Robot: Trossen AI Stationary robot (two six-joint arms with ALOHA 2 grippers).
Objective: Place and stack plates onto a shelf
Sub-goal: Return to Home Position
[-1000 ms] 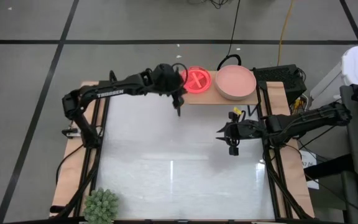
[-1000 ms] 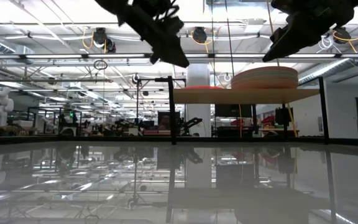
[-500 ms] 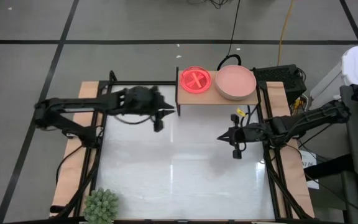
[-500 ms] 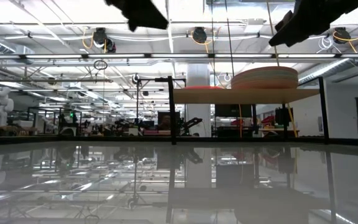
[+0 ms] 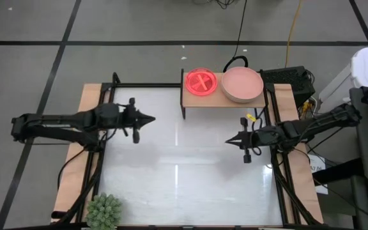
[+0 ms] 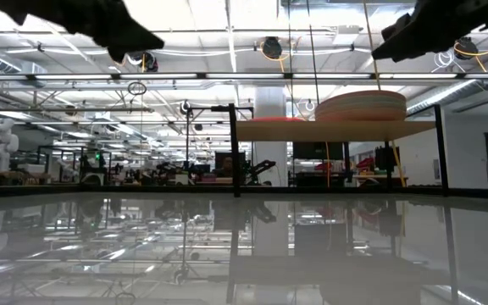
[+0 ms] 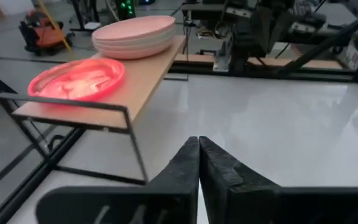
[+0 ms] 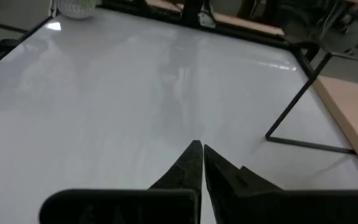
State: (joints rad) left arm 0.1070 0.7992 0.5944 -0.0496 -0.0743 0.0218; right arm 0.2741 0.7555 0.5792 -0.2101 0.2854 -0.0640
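Note:
The light-wood shelf (image 5: 222, 101) on thin black legs stands at the table's far edge. On its left half rests a glossy red plate, also in the left wrist view (image 7: 76, 78). On its right half rests a stack of larger dusty-pink plates (image 5: 241, 84), seen too in the left wrist view (image 7: 134, 36) and the low view (image 6: 361, 105). My left gripper (image 5: 151, 119) is shut and empty above the table's left part, pointing right. My right gripper (image 5: 229, 141) is shut and empty above the right part, pointing left.
A spiky green plant (image 5: 104, 211) stands at the table's near left corner. The white tabletop (image 5: 184, 166) spreads between the two grippers. Black frame rails (image 5: 101, 160) run along the left and right sides. Dark equipment (image 5: 287, 80) sits beyond the shelf's right end.
My left gripper has drawn back from the shelf's left end toward the table's left edge and a little nearer, staying empty. My right gripper has stayed about in place. The plates on the shelf have stayed put.

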